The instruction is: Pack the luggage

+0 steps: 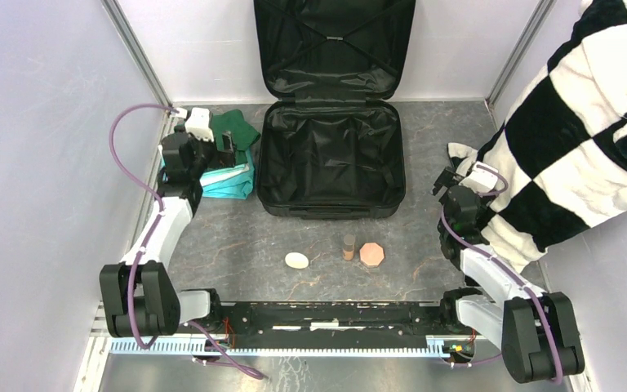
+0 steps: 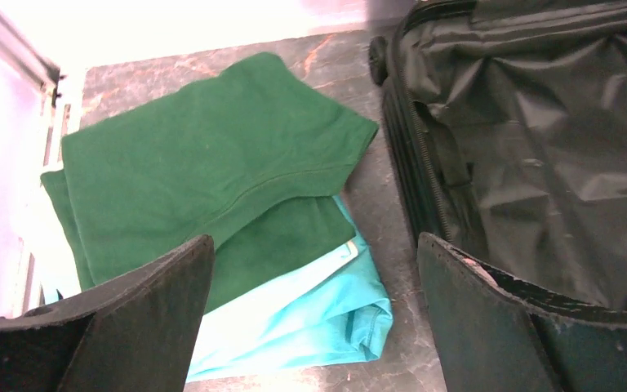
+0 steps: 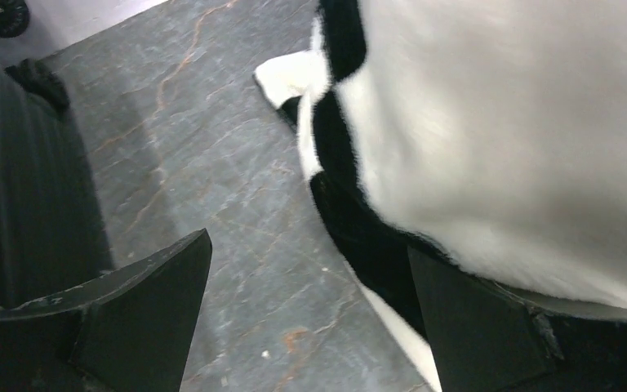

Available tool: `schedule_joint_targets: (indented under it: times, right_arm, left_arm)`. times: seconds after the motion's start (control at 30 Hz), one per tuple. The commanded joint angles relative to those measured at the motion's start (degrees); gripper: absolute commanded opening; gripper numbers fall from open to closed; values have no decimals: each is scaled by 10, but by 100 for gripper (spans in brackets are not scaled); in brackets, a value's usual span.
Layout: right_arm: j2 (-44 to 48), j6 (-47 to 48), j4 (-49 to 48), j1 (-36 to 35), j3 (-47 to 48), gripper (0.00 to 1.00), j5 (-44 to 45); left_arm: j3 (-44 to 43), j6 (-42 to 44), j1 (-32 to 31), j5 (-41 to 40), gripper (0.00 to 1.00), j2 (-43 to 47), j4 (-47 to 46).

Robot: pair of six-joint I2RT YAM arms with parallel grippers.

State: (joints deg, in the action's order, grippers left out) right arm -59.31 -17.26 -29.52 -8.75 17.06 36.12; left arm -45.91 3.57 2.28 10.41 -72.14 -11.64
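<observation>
The black luggage (image 1: 331, 155) lies open at the table's back middle, lid up against the wall, black lining showing; its side also shows in the left wrist view (image 2: 539, 147). A folded green garment (image 2: 204, 163) lies on a folded turquoise one (image 2: 326, 314), left of the luggage. My left gripper (image 2: 314, 253) is open above that stack, holding nothing. A black-and-white checked fleece blanket (image 1: 588, 122) drapes at the right. My right gripper (image 3: 310, 261) is open and empty beside the blanket's edge (image 3: 490, 122), its right finger in front of the fleece.
A cream oval soap-like piece (image 1: 296, 260), a small brown cylinder (image 1: 349, 247) and a pink octagonal block (image 1: 371, 255) sit on the grey marbled table in front of the luggage. White walls with metal posts close in the back corners.
</observation>
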Motion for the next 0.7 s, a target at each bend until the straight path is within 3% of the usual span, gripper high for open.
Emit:
schedule_joint_targets:
  times: [0.0, 0.07, 0.27, 0.4, 0.67]
  right_arm:
    - [15, -94, 182, 1, 67, 98, -84]
    - [18, -87, 206, -12, 88, 98, -123]
    - [-9, -17, 319, -145, 191, 98, -46]
    - [-13, -3, 362, -195, 224, 98, -32]
    - [17, 11, 372, -211, 205, 98, -97]
  left_arm:
    - [-99, 64, 3, 67, 100, -1, 226]
    - [-140, 70, 1, 68, 100, -30, 248]
    - [-271, 94, -16, -7, 100, -184, 294]
    - [-333, 123, -35, -46, 100, -259, 319]
    - [-340, 246, -46, -86, 100, -302, 365]
